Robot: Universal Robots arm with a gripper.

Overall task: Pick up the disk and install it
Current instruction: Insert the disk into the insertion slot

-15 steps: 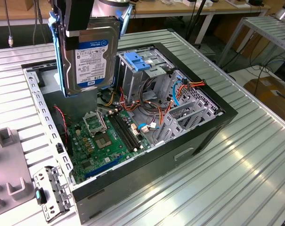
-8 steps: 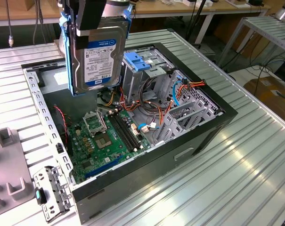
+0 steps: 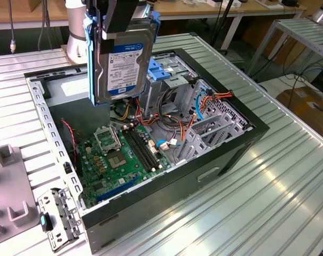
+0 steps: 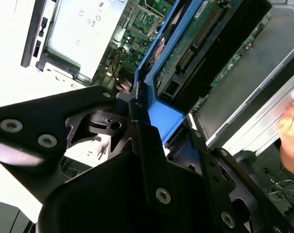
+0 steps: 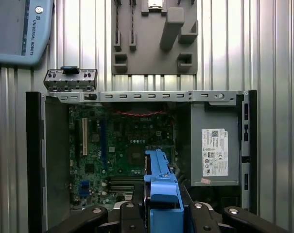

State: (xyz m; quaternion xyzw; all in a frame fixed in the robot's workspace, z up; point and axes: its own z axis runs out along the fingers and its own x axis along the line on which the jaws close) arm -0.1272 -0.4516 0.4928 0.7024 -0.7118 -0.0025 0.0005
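The disk (image 3: 123, 66), a dark hard drive in a bright blue carrier, hangs upright above the open computer case (image 3: 220, 160), over its rear half. My gripper (image 3: 120, 29) is shut on the disk's upper end. In the second wrist view the black fingers (image 4: 137, 131) clamp the blue carrier (image 4: 161, 109), with the disk's underside (image 4: 195, 43) stretching away. In the first wrist view the blue carrier (image 5: 161, 189) points down toward the motherboard (image 5: 122, 150).
Inside the case are the green motherboard (image 3: 118, 154), a metal drive cage with a light blue latch (image 3: 162, 72), bundled cables (image 3: 177, 120) and a grey power supply (image 5: 215, 150). A grey fixture plate (image 5: 154, 36) and a metal bracket (image 3: 57, 218) lie beside the case. A person's hand (image 4: 292, 138) is nearby.
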